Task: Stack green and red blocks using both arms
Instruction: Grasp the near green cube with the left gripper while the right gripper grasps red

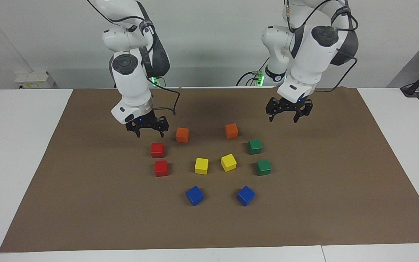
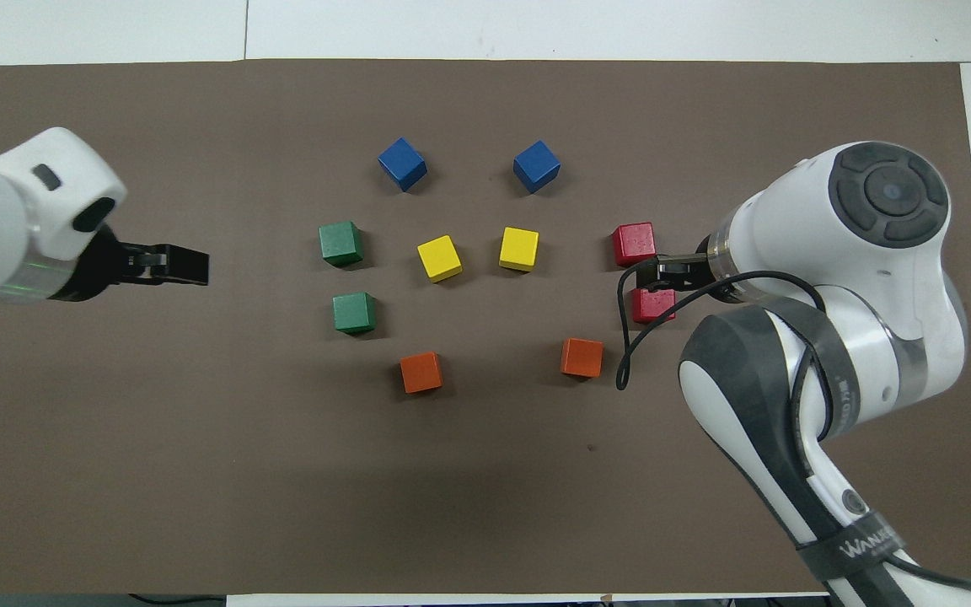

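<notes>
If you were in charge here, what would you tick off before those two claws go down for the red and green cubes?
1. All four cubes lie single on the mat, none stacked: ok.
2. Right gripper open and empty: ok.
3. Left gripper open and empty: ok.
4. Right gripper lined up over the red block nearer the robots: ok; it hangs roughly above it.
5. Left gripper over the green block nearer the robots: not ok; it hangs off toward the left arm's end of the table.
6. Second red block and second green block unblocked: ok.
</notes>
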Motion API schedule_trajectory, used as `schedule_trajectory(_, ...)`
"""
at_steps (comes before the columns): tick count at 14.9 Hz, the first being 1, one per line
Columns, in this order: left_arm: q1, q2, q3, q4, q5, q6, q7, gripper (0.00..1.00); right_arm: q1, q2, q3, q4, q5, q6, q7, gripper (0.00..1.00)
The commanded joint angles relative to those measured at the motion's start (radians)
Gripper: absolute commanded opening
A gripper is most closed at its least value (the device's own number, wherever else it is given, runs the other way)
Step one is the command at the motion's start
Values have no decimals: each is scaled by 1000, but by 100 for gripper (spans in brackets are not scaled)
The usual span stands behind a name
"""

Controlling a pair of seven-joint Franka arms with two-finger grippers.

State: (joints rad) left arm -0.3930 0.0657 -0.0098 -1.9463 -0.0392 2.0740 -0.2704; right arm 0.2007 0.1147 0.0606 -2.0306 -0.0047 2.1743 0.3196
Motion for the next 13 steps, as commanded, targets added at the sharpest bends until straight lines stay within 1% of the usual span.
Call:
schedule_trajectory(1,-36,-3,19,-89,-13,106,-26,100,-18,14,7,-28,3,45,0,100)
schedule_trajectory(3,-41,40,21,-86,-11,129,-32,100,-32,13,7,-74,3,94,0,100)
schedule_trajectory(4,-46,45,21,-91,-10,139,-32,100,-32,14,7,-89,3,113,-2,100)
schedule_trajectory(7,-47,77,22,-91,-4,161,-33,100,-30,26,7,-94,3,125,1,100)
schedule_trajectory(10,-56,112,22,-95,-2,184,-70,100,-27,49,7,-95,3,162,15,100)
schedule_trajectory(13,-59,144,24,-102,-2,210,-87,100,-20,52,8,-114,3,174,15,100)
